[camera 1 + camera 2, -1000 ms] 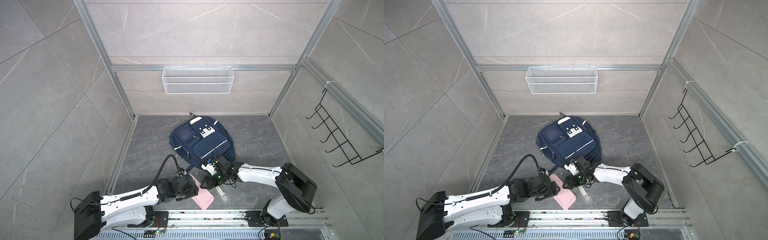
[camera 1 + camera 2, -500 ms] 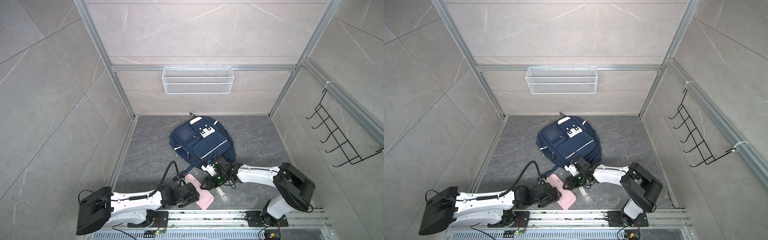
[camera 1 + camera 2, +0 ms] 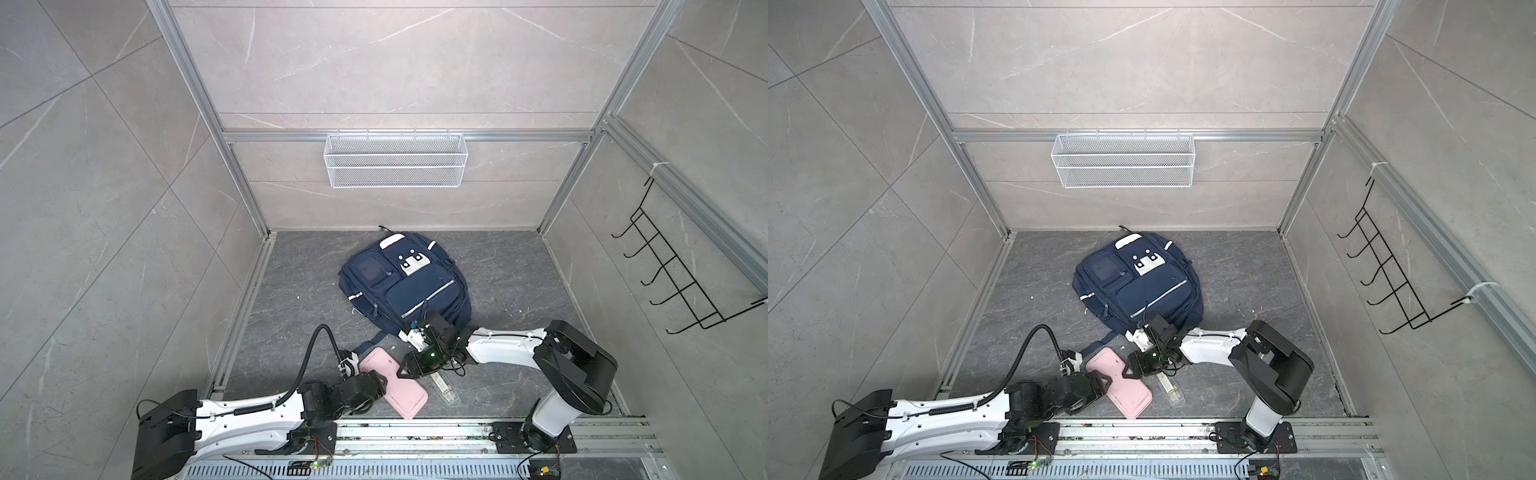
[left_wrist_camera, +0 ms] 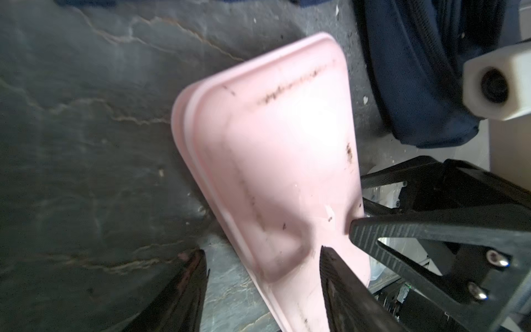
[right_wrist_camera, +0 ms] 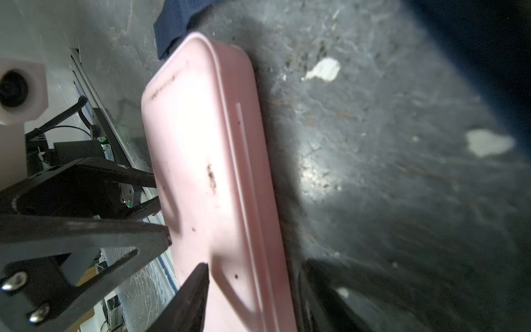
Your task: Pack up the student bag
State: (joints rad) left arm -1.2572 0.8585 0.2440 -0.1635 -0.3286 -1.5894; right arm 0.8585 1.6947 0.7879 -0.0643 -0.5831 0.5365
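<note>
The student bag [image 3: 405,286] [image 3: 1138,286], a navy backpack, lies flat on the grey floor with its front pockets up. In front of it lies a flat pink case [image 3: 395,384] [image 3: 1121,384] [image 4: 273,149] [image 5: 201,149]. My left gripper [image 3: 383,384] [image 3: 1104,380] [image 4: 263,287] is open at the case's left side, one finger over the lid and the other above the floor beside it. My right gripper [image 3: 401,370] [image 3: 1127,370] [image 5: 255,293] is open at the opposite long edge, which lies between its fingers.
A clear plastic bottle [image 3: 444,386] [image 3: 1170,390] lies just right of the case, under the right wrist. A dark bag strap [image 3: 368,345] trails towards the case. A wire basket [image 3: 395,160] and a hook rack [image 3: 681,282] hang on the walls. The arm rail [image 3: 415,432] runs along the front.
My left arm has dropped low and slid its gripper onto the pink case's left edge. Both grippers' jaws have narrowed a little. The right arm has barely moved.
</note>
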